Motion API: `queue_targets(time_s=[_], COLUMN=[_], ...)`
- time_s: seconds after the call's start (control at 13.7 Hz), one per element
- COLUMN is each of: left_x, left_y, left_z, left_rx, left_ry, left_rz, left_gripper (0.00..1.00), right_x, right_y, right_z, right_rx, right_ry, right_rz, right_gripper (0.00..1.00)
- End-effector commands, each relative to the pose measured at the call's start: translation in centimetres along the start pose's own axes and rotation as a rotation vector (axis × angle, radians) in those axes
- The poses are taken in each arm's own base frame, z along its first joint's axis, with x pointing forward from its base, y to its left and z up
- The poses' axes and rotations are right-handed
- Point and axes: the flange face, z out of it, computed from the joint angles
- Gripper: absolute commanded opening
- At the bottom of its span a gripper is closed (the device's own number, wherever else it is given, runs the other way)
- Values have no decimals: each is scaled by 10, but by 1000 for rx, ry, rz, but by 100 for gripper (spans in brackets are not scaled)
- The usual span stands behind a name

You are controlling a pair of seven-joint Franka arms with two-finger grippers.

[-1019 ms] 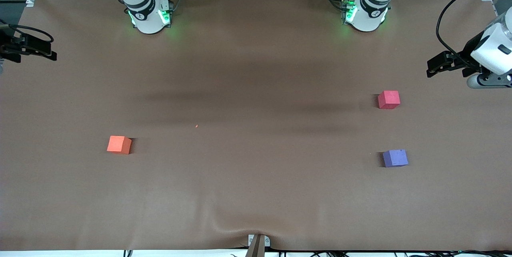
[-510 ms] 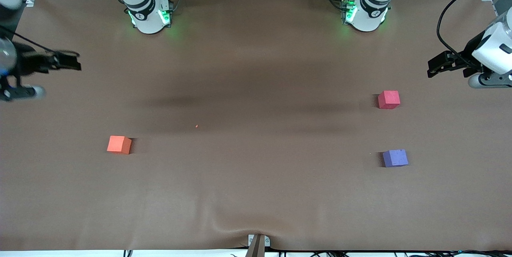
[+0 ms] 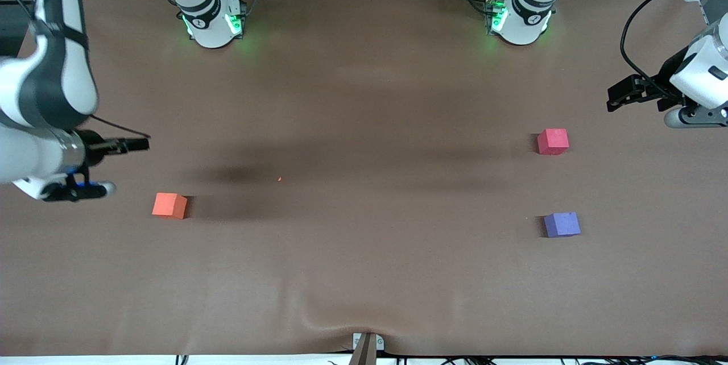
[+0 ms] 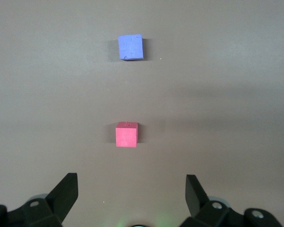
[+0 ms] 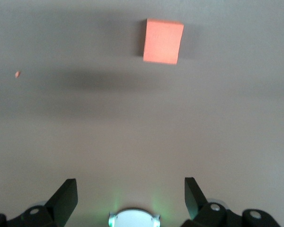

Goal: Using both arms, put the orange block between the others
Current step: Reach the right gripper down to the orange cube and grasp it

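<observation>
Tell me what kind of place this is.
Most likely a robotics lab test bench: two white arms bolted along a brown-covered table, three plain foam cubes, orange block, pinkish-red cube and purple-blue cube, plus aluminium framing and loose cables along the edge.

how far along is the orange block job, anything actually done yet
Nothing is done: the orange block sits alone toward the right arm's end, untouched. In hand: the right gripper is open in the air close to it. The left gripper waits open by the pinkish-red cube. Left: grasping, carrying and setting it in the gap between that cube and the purple-blue cube.
</observation>
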Motion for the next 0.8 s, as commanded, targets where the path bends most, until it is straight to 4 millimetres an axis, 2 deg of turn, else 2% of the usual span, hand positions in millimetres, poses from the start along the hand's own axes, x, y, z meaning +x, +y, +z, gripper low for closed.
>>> queue_targets(time_s=[0.0, 0.22, 0.36, 0.73], left_x=[-1, -3, -2, -2], left_y=[-3, -4, -5, -6], left_z=[-9, -11, -9, -11], left_rx=[-5, -5, -5, -5], left_ry=[13, 14, 13, 16], left_rz=[-1, -2, -3, -5], left_gripper=[100, 100, 100, 100], right_x=[31, 65, 82, 101], right_y=[16, 36, 43, 43], right_z=[52, 105, 132, 153], right_rx=[14, 6, 1, 9], right_ry=[13, 91, 117, 172], right_rz=[25, 50, 59, 71], right_gripper=[100, 100, 100, 100])
